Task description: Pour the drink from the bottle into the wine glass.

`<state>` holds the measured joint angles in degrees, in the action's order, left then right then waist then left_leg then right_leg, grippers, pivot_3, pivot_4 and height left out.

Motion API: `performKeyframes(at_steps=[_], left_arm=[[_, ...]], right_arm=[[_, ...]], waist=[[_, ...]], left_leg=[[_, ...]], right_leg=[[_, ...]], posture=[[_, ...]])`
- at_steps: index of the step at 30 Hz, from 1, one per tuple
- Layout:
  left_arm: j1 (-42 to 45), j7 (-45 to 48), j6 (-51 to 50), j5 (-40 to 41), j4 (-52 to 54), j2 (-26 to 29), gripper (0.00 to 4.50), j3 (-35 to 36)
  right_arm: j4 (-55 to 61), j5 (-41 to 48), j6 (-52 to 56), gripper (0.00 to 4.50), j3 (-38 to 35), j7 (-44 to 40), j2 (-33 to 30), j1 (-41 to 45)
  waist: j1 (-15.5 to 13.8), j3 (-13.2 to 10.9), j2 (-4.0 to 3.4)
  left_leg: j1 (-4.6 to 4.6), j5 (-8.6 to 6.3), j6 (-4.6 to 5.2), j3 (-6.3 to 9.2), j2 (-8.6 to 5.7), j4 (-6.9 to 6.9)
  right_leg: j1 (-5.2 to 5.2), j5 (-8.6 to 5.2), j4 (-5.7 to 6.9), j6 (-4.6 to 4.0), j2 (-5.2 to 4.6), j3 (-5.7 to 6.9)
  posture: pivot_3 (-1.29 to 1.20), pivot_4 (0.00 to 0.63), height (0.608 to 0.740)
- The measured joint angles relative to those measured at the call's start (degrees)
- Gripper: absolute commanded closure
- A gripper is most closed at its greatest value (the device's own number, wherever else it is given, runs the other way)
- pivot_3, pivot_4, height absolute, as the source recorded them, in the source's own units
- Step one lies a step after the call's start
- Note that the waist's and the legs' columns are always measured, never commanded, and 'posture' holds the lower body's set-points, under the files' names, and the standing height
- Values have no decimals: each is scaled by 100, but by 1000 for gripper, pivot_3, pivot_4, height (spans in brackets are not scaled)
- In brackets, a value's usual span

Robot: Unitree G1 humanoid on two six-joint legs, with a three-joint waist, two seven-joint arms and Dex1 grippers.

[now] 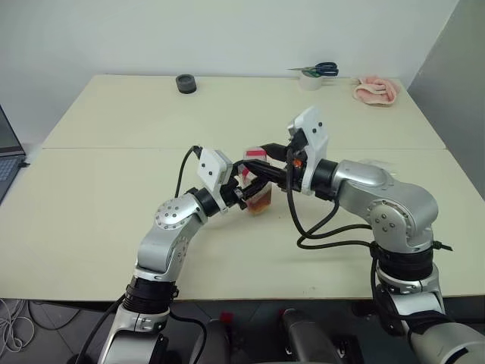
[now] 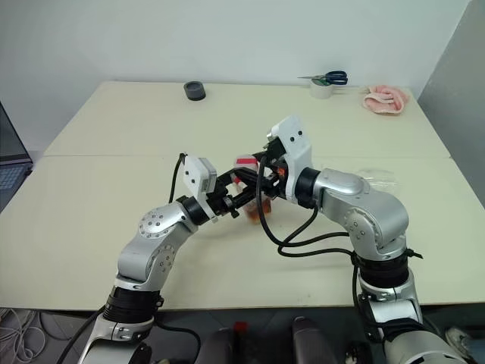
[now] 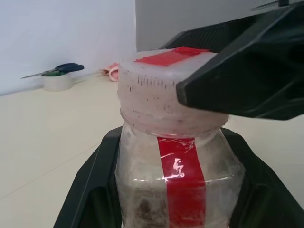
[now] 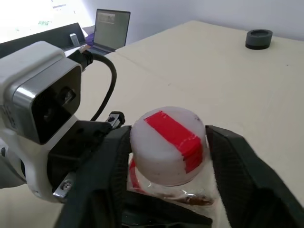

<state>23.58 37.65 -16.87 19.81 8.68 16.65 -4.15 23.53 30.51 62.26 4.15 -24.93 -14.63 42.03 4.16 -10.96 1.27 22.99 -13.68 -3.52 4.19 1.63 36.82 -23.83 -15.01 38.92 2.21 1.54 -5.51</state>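
The small clear plastic bottle (image 3: 175, 166) with a red strip down its side stands upright above the middle of the pale cream desk (image 1: 114, 197). The left gripper (image 1: 244, 195) has its jaws closed on the bottle's body, one black finger (image 3: 90, 190) on each side of it. A small amount of reddish-amber drink (image 1: 259, 202) sits in the bottle's lower part.

The right gripper (image 4: 166, 147) reaches in from the opposite side at cap height. Its two black fingers (image 4: 102, 166) flank the whitish cap (image 4: 167, 142) (which carries a strip of red tape across its top); the jaws stand close to the cap on both sides, but whether they press on it cannot be told.

At the far edge of the desk lie a black round object (image 1: 186, 83), a roll of tape (image 1: 311, 80) with blue-handled scissors (image 1: 322, 70) resting on it, and a pink cloth (image 1: 377, 90). A laptop (image 4: 111, 28) sits beyond the desk's left edge.
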Motion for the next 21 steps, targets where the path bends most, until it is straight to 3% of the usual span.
performKeyframes(at_steps=[9,11,13,16,21], left_arm=[[-3,-92,9,-28,1,-1,2341,8],[-2,-67,31,-33,1,-13,2341,5],[-6,80,129,4,64,-55,2342,-81],[12,133,212,24,108,-19,2344,-65],[12,200,196,29,148,-4,2344,-144]], right_arm=[[-413,-61,-522,2618,198,-423,-220,116],[-992,-8,-783,2618,291,-1343,-591,438],[-1847,-39,-1360,2618,496,-2861,-1101,883],[-3250,-476,-2570,2618,851,-4446,-1168,1572],[-4101,-709,-3355,2618,925,-5406,-1123,1849]], waist=[[1,0,0],[1,-1,0],[-7,-3,0],[41,-3,0],[49,-3,0]], left_leg=[[0,0,0,-1,0,1],[-2,0,0,-4,-2,4],[-4,0,1,-4,-2,5],[-11,0,1,-6,4,-2],[-1,-1,0,0,4,-8]], right_leg=[[0,0,-1,0,0,0],[3,0,-2,1,0,0],[7,1,-9,2,-1,1],[9,1,-9,1,5,0],[0,4,-5,-7,4,2]], posture=[[0,150,740],[0,150,740],[0,150,740],[0,150,740],[0,150,740]])
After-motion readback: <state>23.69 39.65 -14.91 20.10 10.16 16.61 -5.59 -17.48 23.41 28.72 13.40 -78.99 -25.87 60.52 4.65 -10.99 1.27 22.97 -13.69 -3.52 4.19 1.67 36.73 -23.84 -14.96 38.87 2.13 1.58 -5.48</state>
